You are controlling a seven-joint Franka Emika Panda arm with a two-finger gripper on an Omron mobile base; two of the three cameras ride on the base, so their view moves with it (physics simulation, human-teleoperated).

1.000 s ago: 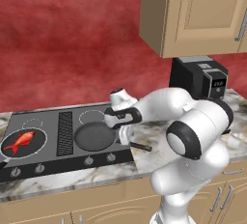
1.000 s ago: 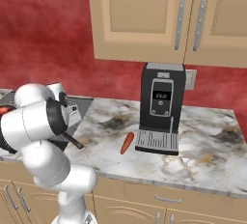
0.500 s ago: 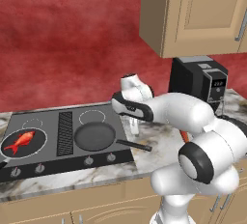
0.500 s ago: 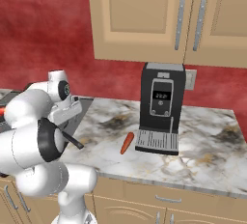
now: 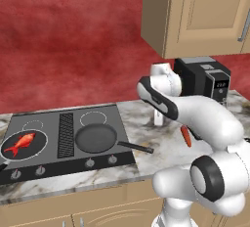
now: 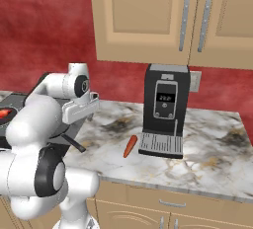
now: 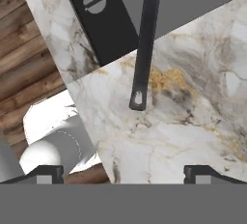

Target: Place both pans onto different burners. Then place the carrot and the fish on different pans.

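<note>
Swung up and right since a second ago, off the pan [image 5: 95, 137] on the front right burner toward the marble table [image 6: 212, 144]; pan itself unmoved, handle [image 7: 144, 44] sticking out past cooktop edge [image 5: 63, 167] over the table. Claw [image 7: 123, 172] empty, tips spread wide, looking down at handle end. Fish [image 5: 20, 143] already lying in the left pan [image 5: 24, 145] on the front left burner. Both pans on separate burners, so pan step judged done, fish step done too. Carrot [image 6: 129, 146] lying on the table just beside the coffee machine [image 6: 164, 109] drip tray, well apart from the cooktop. Step in hand: going for the carrot. Next: reach right and down over carrot, line tips across its narrow width, close, lift, carry back to the empty right pan. Risk: small, roundish, may roll or slip.
</note>
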